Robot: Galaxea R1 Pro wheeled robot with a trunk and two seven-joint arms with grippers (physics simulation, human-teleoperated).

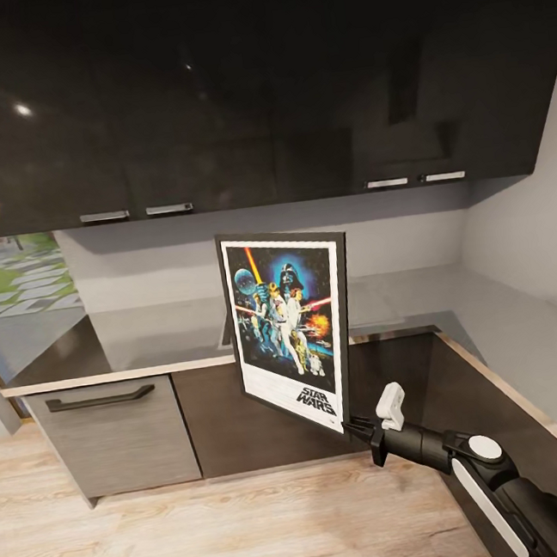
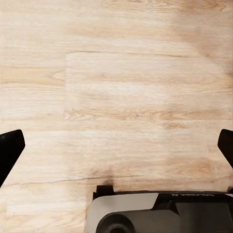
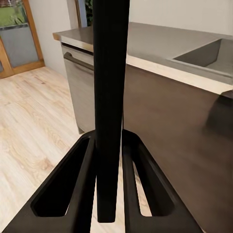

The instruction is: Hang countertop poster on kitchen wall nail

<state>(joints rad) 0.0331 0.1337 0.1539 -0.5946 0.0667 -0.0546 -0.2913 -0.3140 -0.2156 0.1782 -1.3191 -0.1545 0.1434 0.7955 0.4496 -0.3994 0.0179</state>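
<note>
Nearest, the right gripper (image 1: 358, 429) reaches in from the lower right of the head view, its dark forearm rising toward the middle of the scene. Its two black fingers (image 3: 80, 194) are closed narrow on the lower right corner of the poster (image 1: 289, 329), and in the right wrist view the frame's black edge (image 3: 110, 97) runs straight up between them, seen edge-on. The poster is held clear of every surface, in the air in front of the counter. It stands upright with its long axis close to vertical, its printed face turned toward the head camera and slightly to the robot's left, the title lettering at the bottom and the figures above it the right way up.

The left gripper (image 2: 116, 150) hangs over the pale wooden floor (image 2: 121, 73), its two dark fingertips (image 2: 9, 148) set wide apart at either edge of the left wrist view with nothing between them.

Behind the poster runs the kitchen countertop (image 1: 147, 337), a pale grey slab with a light wood front edge, and the sink (image 3: 208, 53) is sunk into it. Below it are a grey drawer front (image 1: 115, 435) with a dark handle and darker panels beside it. Farthest off, glossy black wall cabinets (image 1: 240, 92) hang above a plain grey wall (image 1: 395, 235).
</note>
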